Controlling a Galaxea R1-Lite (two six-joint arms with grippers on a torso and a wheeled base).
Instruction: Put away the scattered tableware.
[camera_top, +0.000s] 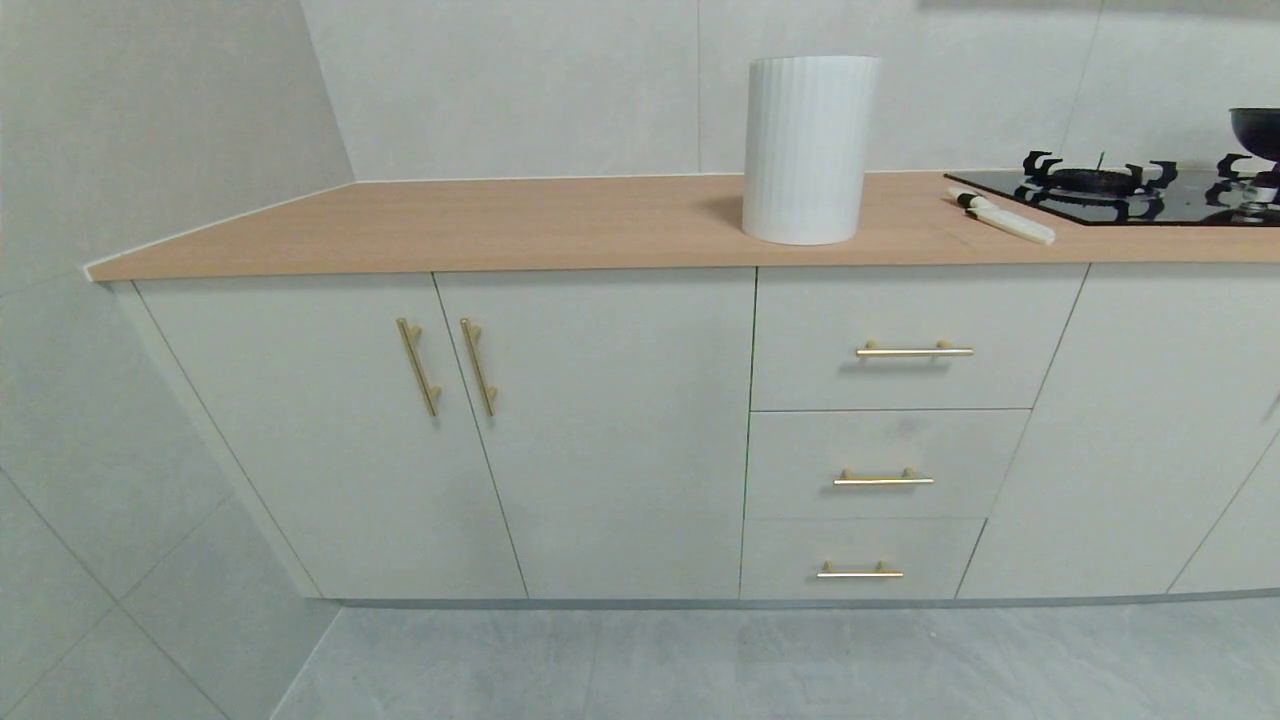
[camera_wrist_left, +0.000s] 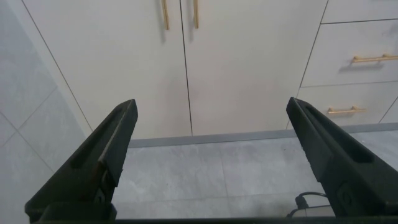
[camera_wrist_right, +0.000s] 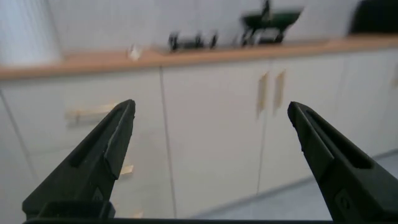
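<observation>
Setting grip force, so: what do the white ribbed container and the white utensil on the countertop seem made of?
The white ribbed container looks like matte ceramic or plastic: opaque, evenly fluted, soft sheen. The white utensil is likely smooth plastic, dark band at one end; too small to be sure.

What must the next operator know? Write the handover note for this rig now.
Left gripper: open, empty, low before the cabinet doors.
Right gripper: open, empty, facing the cabinets.
Things: white knife-like utensil lies on the wooden countertop beside the black glass hob; tall white ribbed container stands on the robot's left of it.
Done: nothing visibly stowed; drawers shut.
Left: grasp the utensil and stow it.
</observation>
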